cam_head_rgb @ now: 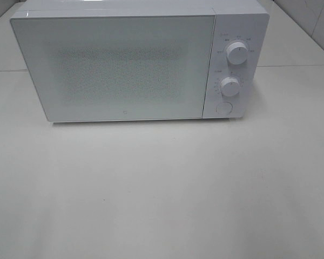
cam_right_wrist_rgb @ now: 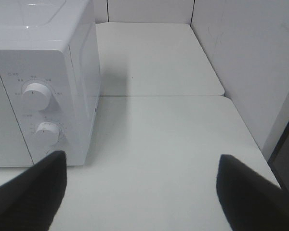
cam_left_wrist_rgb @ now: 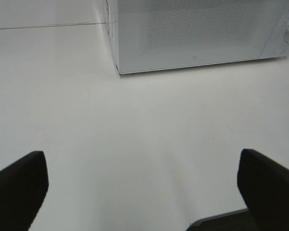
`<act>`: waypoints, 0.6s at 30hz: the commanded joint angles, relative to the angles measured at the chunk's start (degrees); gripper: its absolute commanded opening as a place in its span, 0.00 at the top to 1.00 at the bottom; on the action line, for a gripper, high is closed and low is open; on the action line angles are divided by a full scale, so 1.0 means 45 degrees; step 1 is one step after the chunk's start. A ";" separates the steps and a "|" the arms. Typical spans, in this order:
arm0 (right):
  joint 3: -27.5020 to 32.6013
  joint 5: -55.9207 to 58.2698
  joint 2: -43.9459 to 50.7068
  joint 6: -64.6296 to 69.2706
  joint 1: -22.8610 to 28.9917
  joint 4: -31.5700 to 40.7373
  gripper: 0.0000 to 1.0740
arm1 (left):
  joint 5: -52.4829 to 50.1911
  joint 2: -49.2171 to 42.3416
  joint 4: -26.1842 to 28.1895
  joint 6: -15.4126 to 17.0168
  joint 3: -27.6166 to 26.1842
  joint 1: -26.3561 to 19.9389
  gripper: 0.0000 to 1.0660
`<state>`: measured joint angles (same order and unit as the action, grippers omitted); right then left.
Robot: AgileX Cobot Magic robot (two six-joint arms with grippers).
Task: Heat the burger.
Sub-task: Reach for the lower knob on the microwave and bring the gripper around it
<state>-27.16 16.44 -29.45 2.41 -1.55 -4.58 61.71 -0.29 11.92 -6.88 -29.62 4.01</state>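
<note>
No burger shows in any view; it is out of view. A white microwave (cam_head_rgb: 129, 62) stands at the back of the white table with its door closed, also in the left wrist view (cam_left_wrist_rgb: 197, 33) and the right wrist view (cam_right_wrist_rgb: 43, 82). Two round knobs sit on its right panel, the upper knob (cam_head_rgb: 237, 53) above the lower knob (cam_head_rgb: 230, 86), with a round button (cam_head_rgb: 223, 108) below. My left gripper (cam_left_wrist_rgb: 142, 192) is open over bare table in front of the microwave. My right gripper (cam_right_wrist_rgb: 142, 192) is open to the microwave's right, nothing between its fingers.
The white table (cam_head_rgb: 162, 189) spreads in front of the microwave. A white wall (cam_right_wrist_rgb: 250, 62) runs along the table's right side. A seam (cam_right_wrist_rgb: 159, 96) joins two tabletops beside the microwave. Neither arm shows in the exterior high view.
</note>
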 commanded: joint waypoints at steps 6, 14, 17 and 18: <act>0.1693 -0.4775 -0.1757 0.0051 -0.0089 -0.0025 0.29 | -0.0051 -0.0204 0.0013 0.0051 0.0000 -0.0025 0.06; 0.3145 -1.0504 -0.3960 -0.0051 -0.0089 -0.0038 0.29 | -0.0051 -0.0204 0.0013 0.0051 0.0000 -0.0025 0.06; 0.3158 -1.1510 -0.4927 -0.0293 -0.0089 -0.0038 0.29 | -0.0051 -0.0204 0.0013 0.0051 0.0000 -0.0025 0.06; 0.3158 -1.1879 -0.5258 -0.0357 -0.0089 -0.0038 0.30 | -0.0051 -0.0204 0.0013 0.0051 0.0000 -0.0025 0.06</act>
<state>-13.12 -34.72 -52.77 1.72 -1.55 -4.53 61.71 -0.29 11.92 -6.88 -29.62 4.01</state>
